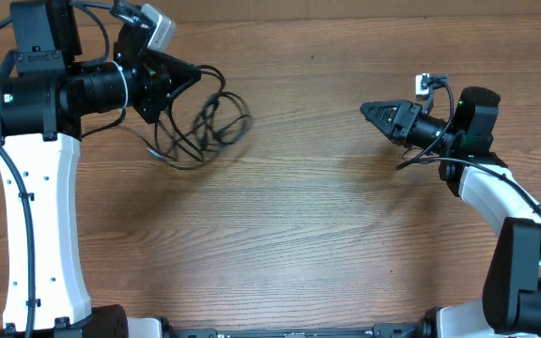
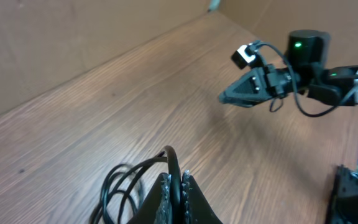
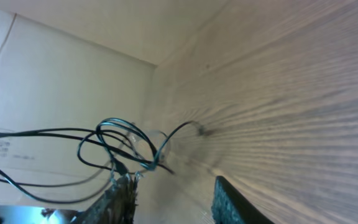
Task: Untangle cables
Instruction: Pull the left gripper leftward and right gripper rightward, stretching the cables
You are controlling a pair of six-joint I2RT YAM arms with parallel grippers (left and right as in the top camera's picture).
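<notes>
Evidently the left gripper [image 2: 176, 179] is clamped on the cables [image 1: 205, 131], holding the tangled loops over the far left of the table [image 1: 327, 244], likely so the strands hang apart. The right gripper [image 3: 173, 193], well away at the right, stands partly parted and seemingly empty. No writing is legible.
</notes>
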